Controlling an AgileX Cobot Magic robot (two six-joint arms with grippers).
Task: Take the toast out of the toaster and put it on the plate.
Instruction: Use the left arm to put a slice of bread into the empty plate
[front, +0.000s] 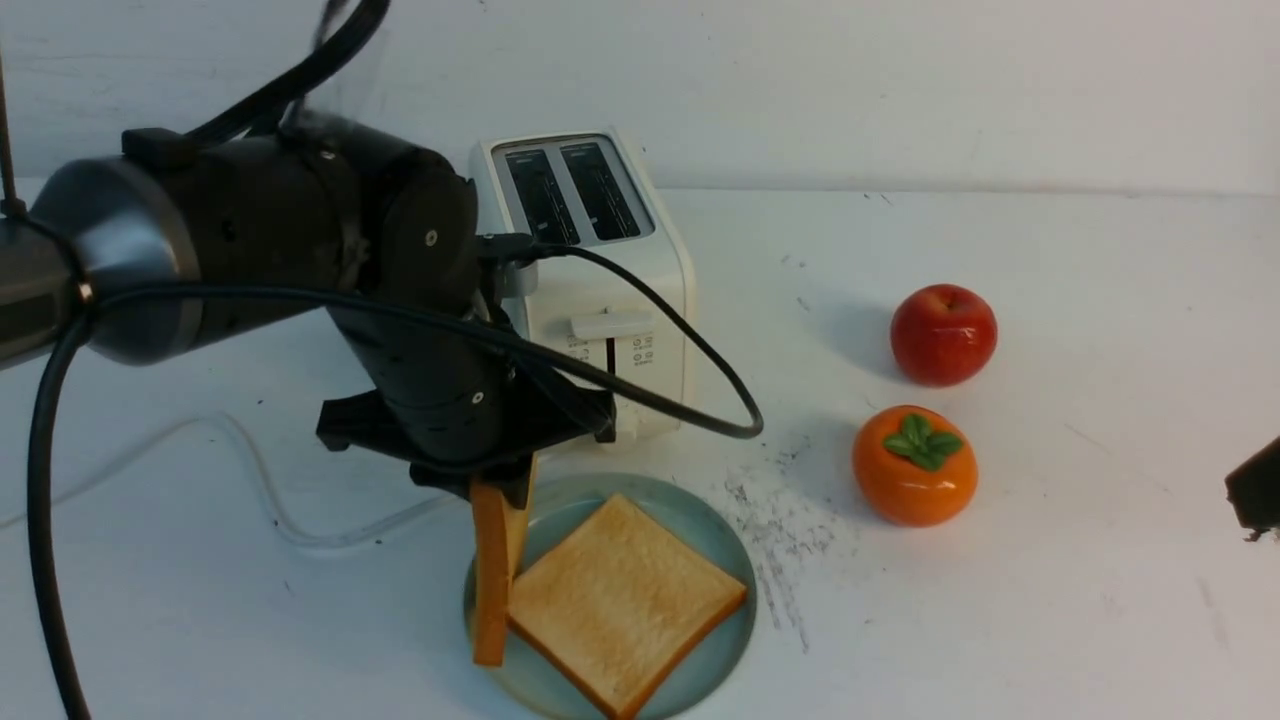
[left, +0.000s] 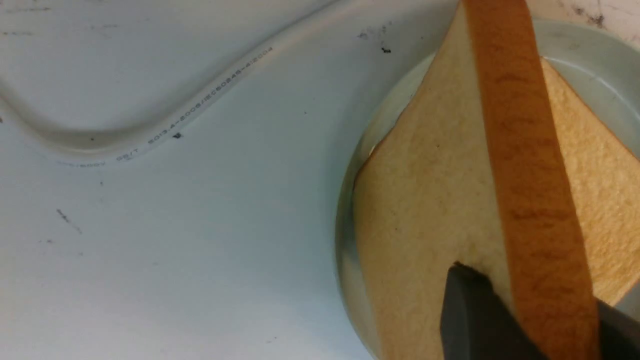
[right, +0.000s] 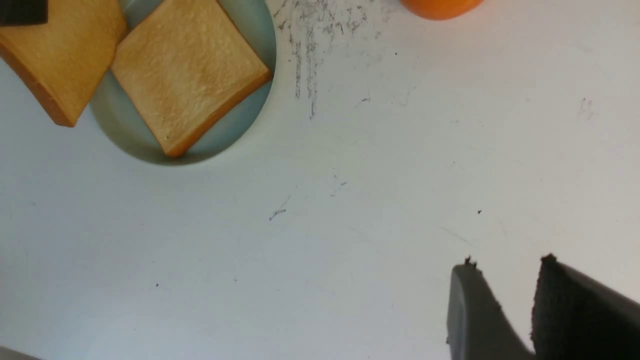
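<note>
Left gripper (front: 500, 488) pinches a golden-brown square toast slice (front: 490, 570) by its top edge, upright over the left rim of the round pale blue-green plate (front: 690, 520). It looks light, stiff and crumbly, so grip the crust gently. A second toast slice (front: 625, 600) lies flat on the plate. Behind the plate, the white two-slot toaster (front: 600, 300) shows empty slots. Right gripper (right: 507, 265), well right of the plate, is slightly spread and empty.

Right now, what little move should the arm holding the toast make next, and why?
Probably shift the left pincer slightly toward the middle of the plate, then lower it. The held toast slice hangs on edge over the plate's left rim, so released here it might tip onto the table. A flat toast slice already fills the middle.
</note>
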